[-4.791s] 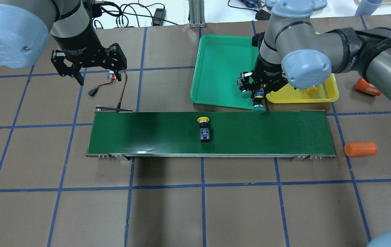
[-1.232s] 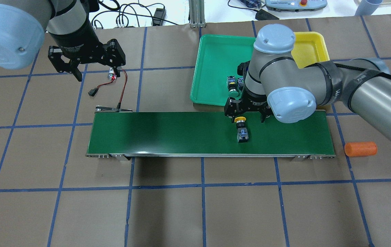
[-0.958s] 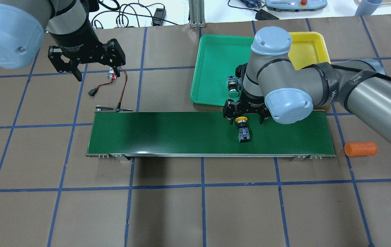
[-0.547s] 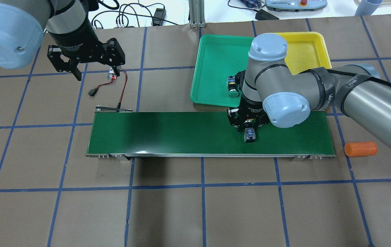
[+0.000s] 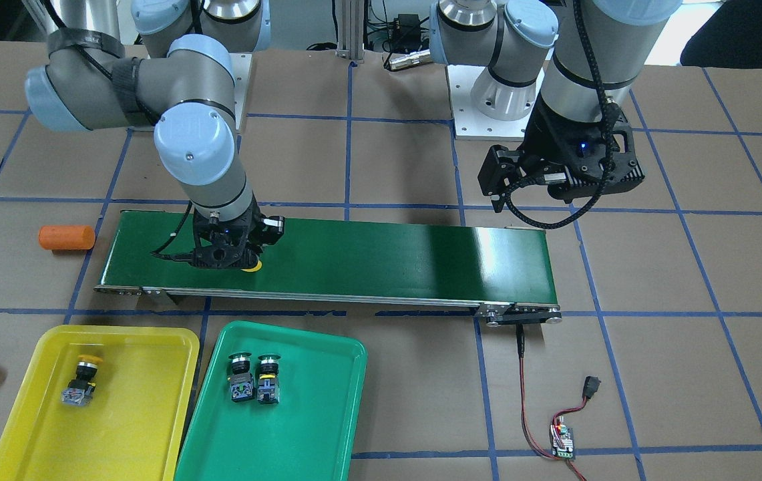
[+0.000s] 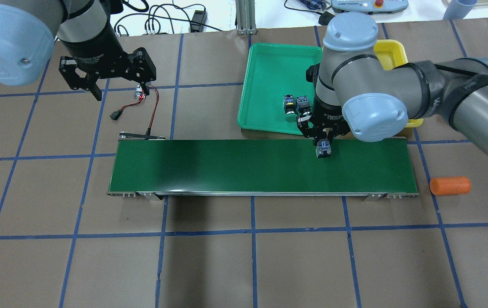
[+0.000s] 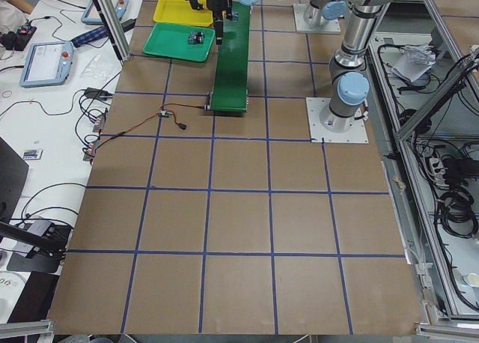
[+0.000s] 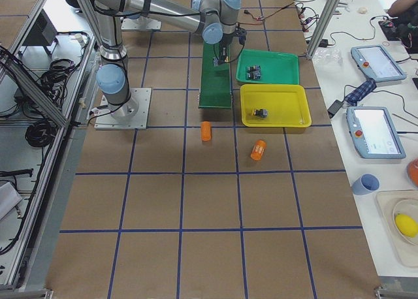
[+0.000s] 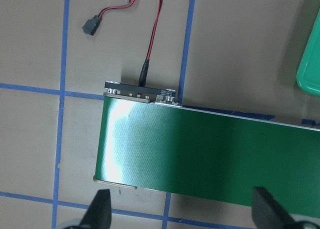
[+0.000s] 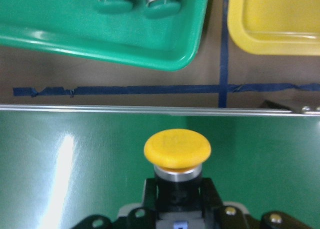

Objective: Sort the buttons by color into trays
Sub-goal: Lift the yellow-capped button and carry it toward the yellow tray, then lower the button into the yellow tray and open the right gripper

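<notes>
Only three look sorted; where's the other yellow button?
Overhead view, right of centre: the yellow button sits in the right gripper over the conveyor belt's tray-side edge, near the green tray's corner.

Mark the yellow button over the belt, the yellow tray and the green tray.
yellow button [image 10: 177, 148]: right wrist view, on the dome of its cap.
yellow tray [image 5: 133, 401]: front-facing view, on its bare floor.
green tray [image 5: 300, 421]: front-facing view, on its bare floor.

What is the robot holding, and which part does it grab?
The right gripper grips the yellow button by its black body, below the cap. The left gripper is open and empty.
</notes>
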Controlling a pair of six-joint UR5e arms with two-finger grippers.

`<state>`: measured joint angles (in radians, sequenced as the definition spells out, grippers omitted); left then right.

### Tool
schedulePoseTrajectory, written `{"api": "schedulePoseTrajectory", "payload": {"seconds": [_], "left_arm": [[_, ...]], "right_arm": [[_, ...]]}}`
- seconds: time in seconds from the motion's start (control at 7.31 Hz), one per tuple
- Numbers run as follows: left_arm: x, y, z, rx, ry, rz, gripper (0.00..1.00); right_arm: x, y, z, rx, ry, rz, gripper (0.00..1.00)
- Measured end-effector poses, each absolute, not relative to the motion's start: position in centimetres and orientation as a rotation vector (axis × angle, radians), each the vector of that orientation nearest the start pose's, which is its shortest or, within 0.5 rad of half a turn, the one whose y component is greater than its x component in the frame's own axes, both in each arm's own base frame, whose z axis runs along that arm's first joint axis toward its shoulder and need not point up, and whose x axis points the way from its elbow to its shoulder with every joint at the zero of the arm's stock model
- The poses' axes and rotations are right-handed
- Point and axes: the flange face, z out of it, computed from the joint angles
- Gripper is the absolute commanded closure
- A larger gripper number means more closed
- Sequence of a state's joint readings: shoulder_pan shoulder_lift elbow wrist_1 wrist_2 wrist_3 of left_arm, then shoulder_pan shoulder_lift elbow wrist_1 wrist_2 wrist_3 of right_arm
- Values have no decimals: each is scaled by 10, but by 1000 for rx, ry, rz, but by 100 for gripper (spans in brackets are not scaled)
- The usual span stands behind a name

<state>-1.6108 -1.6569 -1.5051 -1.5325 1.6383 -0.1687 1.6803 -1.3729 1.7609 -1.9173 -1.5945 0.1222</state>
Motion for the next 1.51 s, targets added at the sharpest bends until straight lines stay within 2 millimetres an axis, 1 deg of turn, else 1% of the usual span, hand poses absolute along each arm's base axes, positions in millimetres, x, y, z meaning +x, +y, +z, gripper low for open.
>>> {"api": "schedulePoseTrajectory", "payload": {"seconds": [0.14,0.27,0.41,0.55,0.68,0.82,0.96,1.09,1.23,1.37,1.51], "left_arm": [[-148,-525,480,-198,3070,-38,0],[-148,-524,480,-197,3070,-38,0],[-148,-524,480,-197,3070,-38,0],[-148,-524,481,-197,3070,-40,0],[-148,-524,481,-197,3070,-41,0],[-148,-523,482,-197,3070,-42,0],[-148,-523,482,-197,3070,-44,0],[-148,-523,483,-197,3070,-46,0],[-148,-522,483,-198,3070,-47,0],[-148,-522,484,-199,3070,-47,0],[-148,-522,483,-199,3070,-47,0]], "right_arm": [[164,-545,355,61,3174,-28,100],[137,-563,370,91,3178,-83,100],[116,-583,364,101,3189,-120,100],[95,-606,346,101,3218,-174,100],[73,-623,327,105,3248,-199,100],[56,-634,310,113,3265,-201,97],[46,-643,294,121,3274,-206,60],[41,-648,280,131,3276,-202,3],[39,-652,268,143,3274,-189,0],[38,-653,258,150,3273,-175,0],[37,-653,253,154,3272,-164,0]]}}
